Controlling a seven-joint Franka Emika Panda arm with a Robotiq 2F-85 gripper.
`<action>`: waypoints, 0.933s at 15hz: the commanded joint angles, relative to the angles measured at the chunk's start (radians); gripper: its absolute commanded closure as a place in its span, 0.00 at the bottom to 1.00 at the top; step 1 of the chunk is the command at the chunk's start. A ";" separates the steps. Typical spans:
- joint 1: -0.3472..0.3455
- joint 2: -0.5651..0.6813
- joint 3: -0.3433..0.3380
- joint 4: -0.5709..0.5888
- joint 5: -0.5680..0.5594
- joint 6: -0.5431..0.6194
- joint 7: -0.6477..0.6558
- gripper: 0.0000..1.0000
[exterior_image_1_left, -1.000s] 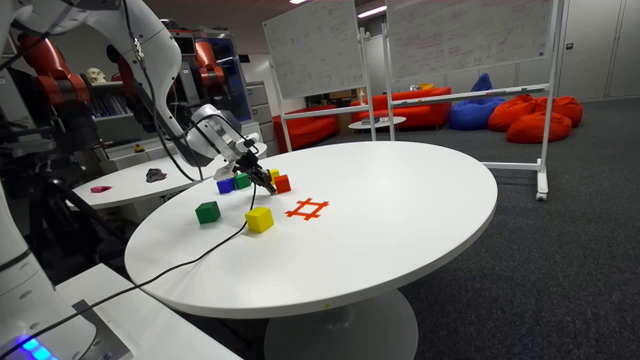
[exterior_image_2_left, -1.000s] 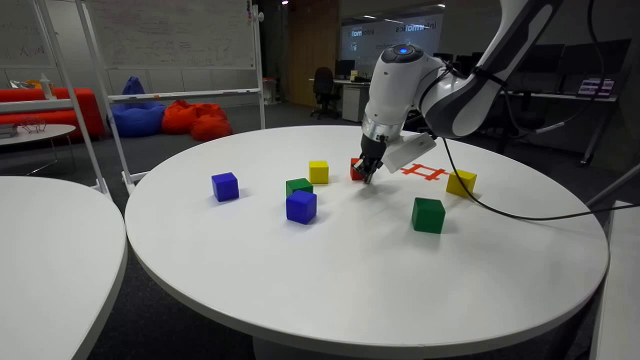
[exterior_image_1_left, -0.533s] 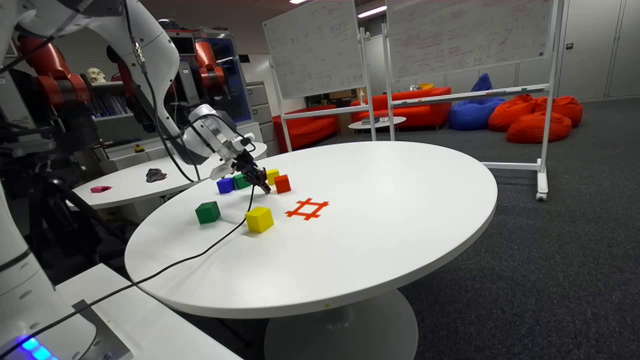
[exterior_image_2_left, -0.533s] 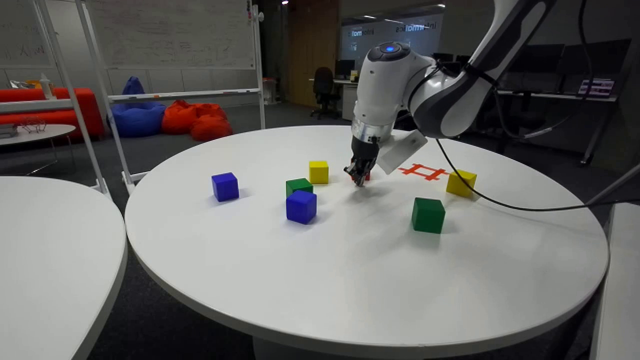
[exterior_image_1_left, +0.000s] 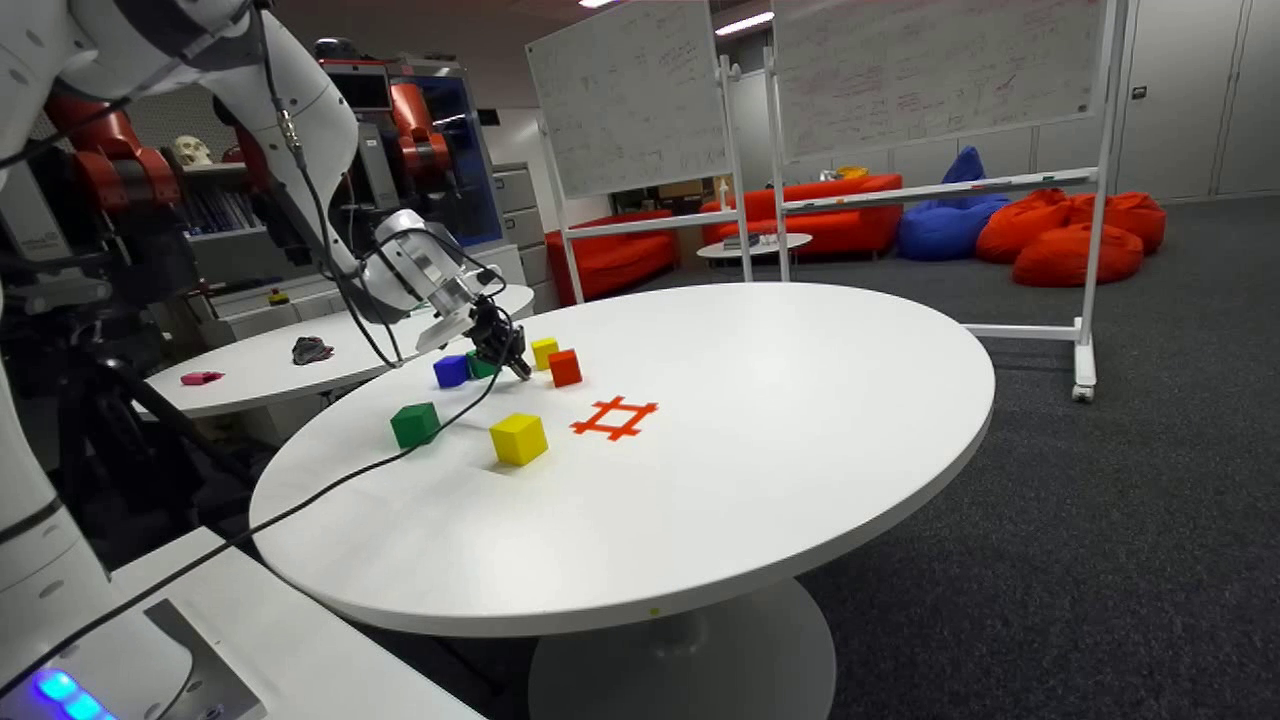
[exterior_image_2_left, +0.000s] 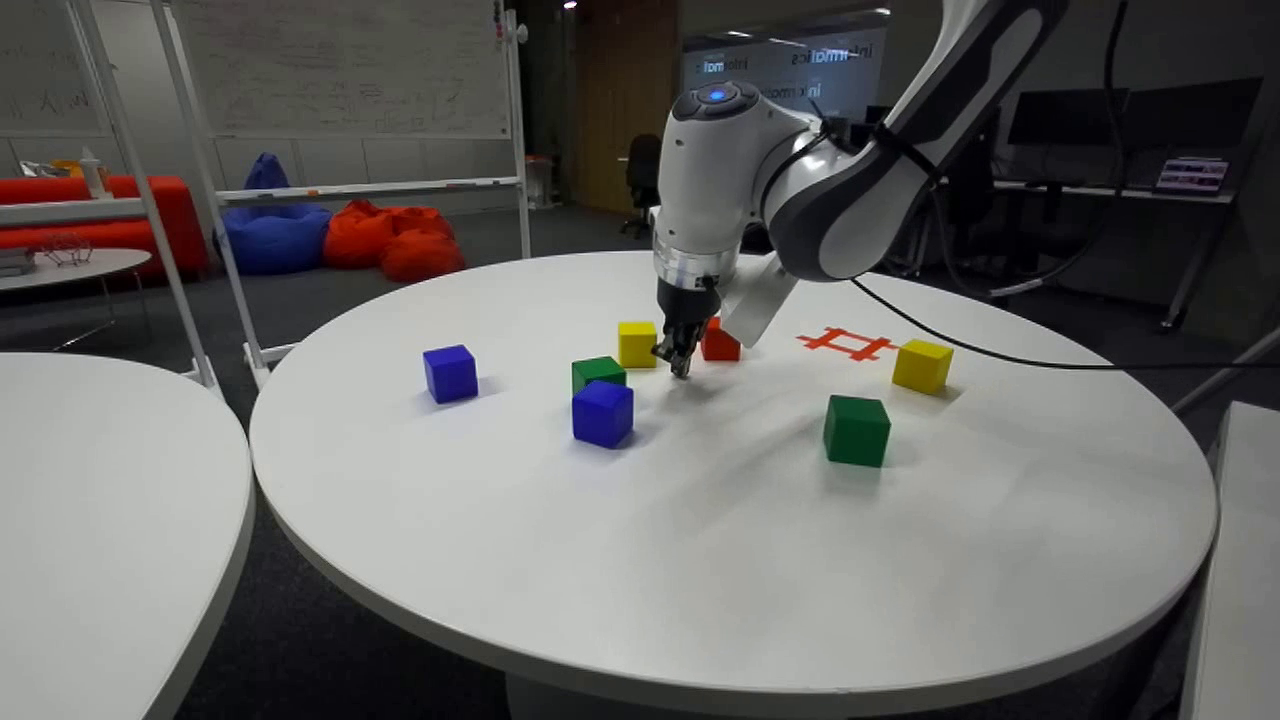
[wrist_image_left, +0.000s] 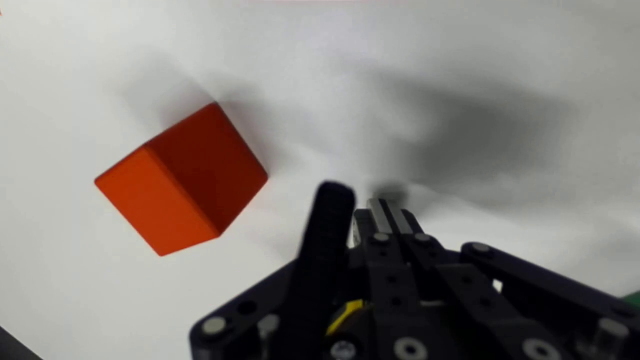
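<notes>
On my screens I see my black two-finger gripper squeezed narrow, finger flat against finger, with its tips low over the round white table. The bright red cube sits on the table near those tips but apart from them. In an exterior view my gripper shows between the red cube and a small yellow cube, and a dark green cube peeks out from behind a deep blue cube; a square of red strips lies past the red cube
</notes>
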 joint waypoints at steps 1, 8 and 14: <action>0.018 0.024 -0.012 0.062 0.017 -0.037 -0.119 1.00; 0.031 0.024 -0.038 0.109 0.006 -0.024 -0.210 1.00; 0.034 0.019 -0.049 0.102 -0.001 -0.011 -0.219 1.00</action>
